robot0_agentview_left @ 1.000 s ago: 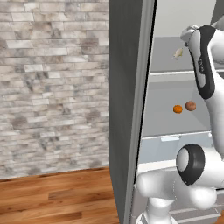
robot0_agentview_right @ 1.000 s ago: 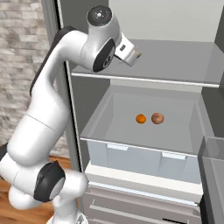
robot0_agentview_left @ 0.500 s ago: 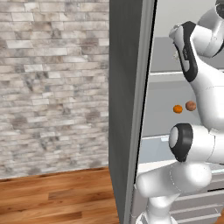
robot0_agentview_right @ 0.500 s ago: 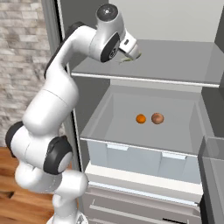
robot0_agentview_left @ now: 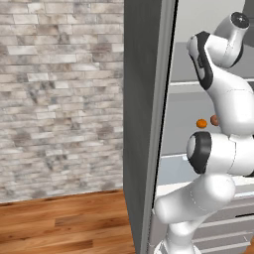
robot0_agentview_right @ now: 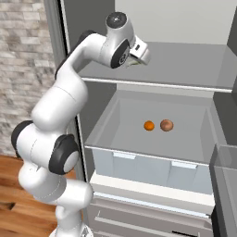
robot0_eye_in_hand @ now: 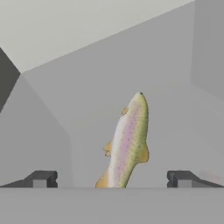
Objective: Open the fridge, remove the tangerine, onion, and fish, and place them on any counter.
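Note:
The fridge (robot0_agentview_right: 185,65) stands open. On its upper shelf lies the fish (robot0_eye_in_hand: 129,140), slim and speckled with a pale pink flank, pointing away from the hand. My gripper (robot0_eye_in_hand: 111,179) is open, one finger tip on each side of the fish's tail end, touching nothing. From the right base view the gripper (robot0_agentview_right: 140,54) hovers just above the left part of that shelf. One level down, on the shelf above the clear bin, the bright orange tangerine (robot0_agentview_right: 149,125) sits left of the reddish-brown onion (robot0_agentview_right: 166,125), close together; both also appear as tangerine (robot0_agentview_left: 201,123) and onion (robot0_agentview_left: 214,120). The counter is out of view.
The fridge's dark side wall (robot0_agentview_left: 144,124) stands at my left, with a brick wall (robot0_agentview_left: 59,99) and wood floor (robot0_agentview_left: 64,223) beyond. A grey door shelf (robot0_agentview_right: 226,180) juts in at the lower right. Drawers (robot0_agentview_right: 139,217) lie under the bin.
The arm's elbow and upper links have swung up and over while the hand stayed over the upper shelf, tipping down toward the fish. The jaws stayed open; the fruit has not moved.

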Motion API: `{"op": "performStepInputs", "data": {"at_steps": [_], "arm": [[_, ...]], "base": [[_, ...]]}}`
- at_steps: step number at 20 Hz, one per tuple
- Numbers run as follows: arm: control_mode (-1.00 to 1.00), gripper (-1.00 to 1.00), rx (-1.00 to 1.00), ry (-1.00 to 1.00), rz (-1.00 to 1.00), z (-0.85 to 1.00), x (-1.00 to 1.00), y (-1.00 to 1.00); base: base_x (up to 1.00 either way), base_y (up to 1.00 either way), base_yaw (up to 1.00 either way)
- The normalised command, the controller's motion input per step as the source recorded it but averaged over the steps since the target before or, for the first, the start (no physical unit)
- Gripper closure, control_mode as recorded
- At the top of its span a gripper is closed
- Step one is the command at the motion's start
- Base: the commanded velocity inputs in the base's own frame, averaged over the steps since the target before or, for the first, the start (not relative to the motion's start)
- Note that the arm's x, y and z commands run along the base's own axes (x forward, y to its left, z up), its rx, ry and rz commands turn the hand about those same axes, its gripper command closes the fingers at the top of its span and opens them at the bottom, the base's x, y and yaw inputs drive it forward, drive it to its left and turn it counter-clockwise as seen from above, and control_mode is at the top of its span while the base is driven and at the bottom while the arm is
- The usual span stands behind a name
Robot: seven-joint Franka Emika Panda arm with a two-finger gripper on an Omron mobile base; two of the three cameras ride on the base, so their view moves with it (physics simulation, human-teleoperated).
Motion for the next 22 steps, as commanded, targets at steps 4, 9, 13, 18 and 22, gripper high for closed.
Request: {"op": "performStepInputs", "data": {"at_steps": [4, 9, 13, 18, 22], "arm": [[-1.00, -1.00, -0.07, 0.00, 0.00, -0.25, 0.18, -0.14], [-1.00, -1.00, -0.04, 0.00, 0.00, -0.24, 0.29, -0.13], [-1.00, -1.00, -0.01, 0.00, 0.00, -0.18, 0.36, -0.16], [-1.00, -1.00, -0.02, 0.00, 0.00, -0.24, 0.31, -0.04], [-1.00, 1.00, -0.10, 0.00, 0.00, -0.49, 0.02, 0.00]], "base": [[0.00, 0.00, 0.00], [0.00, 0.00, 0.00], [0.00, 0.00, 0.00], [0.00, 0.00, 0.00], [0.00, 0.00, 0.00]]}}
